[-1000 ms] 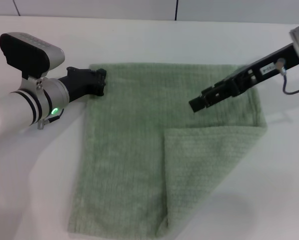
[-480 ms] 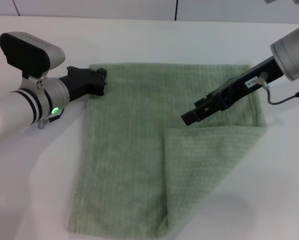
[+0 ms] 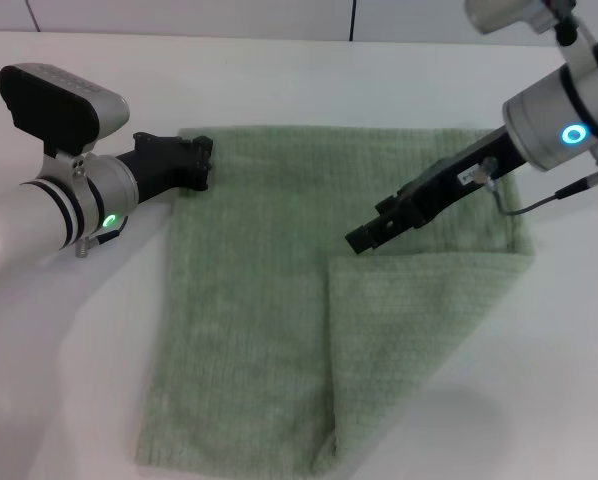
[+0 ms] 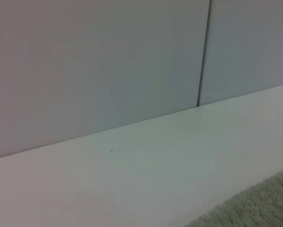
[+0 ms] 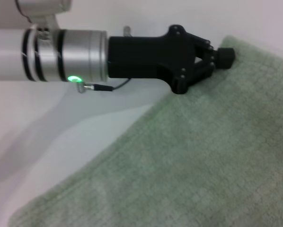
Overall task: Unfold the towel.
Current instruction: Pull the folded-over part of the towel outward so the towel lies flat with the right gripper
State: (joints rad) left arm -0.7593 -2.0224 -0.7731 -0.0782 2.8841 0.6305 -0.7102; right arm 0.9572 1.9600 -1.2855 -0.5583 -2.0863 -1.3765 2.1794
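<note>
Since a second ago the right gripper [image 3: 364, 239] has slid leftward and nearer over the cloth, while the left gripper [image 3: 201, 163] has stayed at the far left corner. One towel [image 3: 279, 300] lies on the white table [image 3: 279, 80], and two grippers work at it. That towel is pale sage-green, fuzzy and faintly ribbed, mostly flat, with its near right corner folded over into a triangular flap. From the right wrist view the left gripper [image 5: 224, 54] looks closed at the towel [image 5: 203, 165] edge; the right gripper's state I cannot tell.
</note>
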